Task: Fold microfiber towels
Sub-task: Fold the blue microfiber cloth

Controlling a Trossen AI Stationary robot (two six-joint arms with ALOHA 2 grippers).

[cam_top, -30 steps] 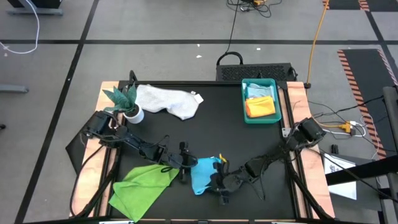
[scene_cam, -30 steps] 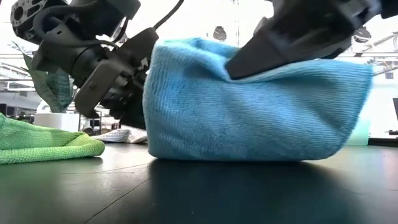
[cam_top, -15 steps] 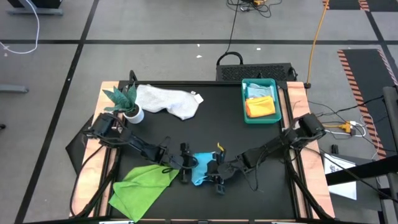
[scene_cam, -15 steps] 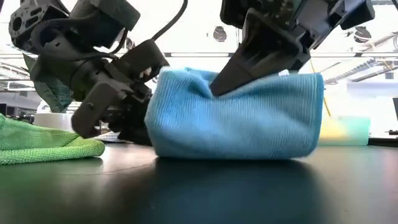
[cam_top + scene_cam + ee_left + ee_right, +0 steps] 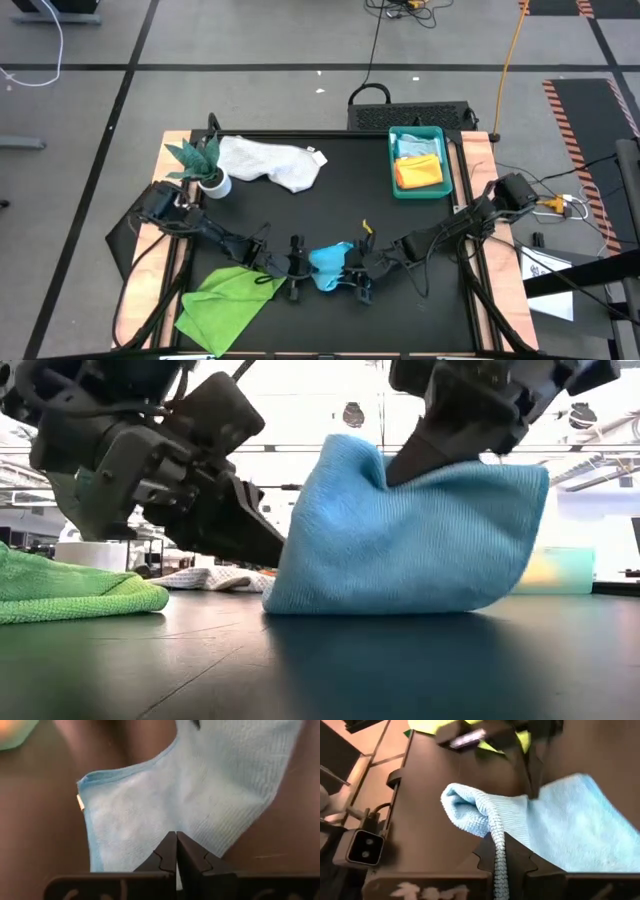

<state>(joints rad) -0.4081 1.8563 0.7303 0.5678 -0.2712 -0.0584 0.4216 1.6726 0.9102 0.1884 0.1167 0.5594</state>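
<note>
A bright turquoise-blue towel (image 5: 330, 266) stands bunched near the table's front edge, its lower fold (image 5: 400, 600) on the table. My right gripper (image 5: 352, 278) is at its right side, shut on its raised upper edge. My left gripper (image 5: 303, 268) comes in from the left with its fingers shut, the tips (image 5: 275, 555) against the towel's left side. A lime green towel (image 5: 230, 298) lies flat at the front left. A white-grey towel (image 5: 270, 162) lies crumpled at the back. My left gripper touches the blue towel low on its left side (image 5: 150, 827) with its shut fingertips, slanting down from the table's left. No cloth shows between the fingers. My right gripper pinches a folded edge at the towel's top (image 5: 496, 837) between its two fingers. It comes slanting down from the right. That edge (image 5: 375, 460) is lifted; the rest hangs below it with its bottom on the table.
A teal tray (image 5: 392, 170) at the back right holds a pale blue towel (image 5: 418, 146) and an orange one (image 5: 420, 174). A small plant in a white pot (image 5: 203, 165) stands at the back left. Bare black tabletop lies in the middle.
My right gripper has risen and gone toward the far edge, rolling as it went, with the blue towel's upper edge. The towel has drawn in narrower, while its bottom has stayed on the table.
</note>
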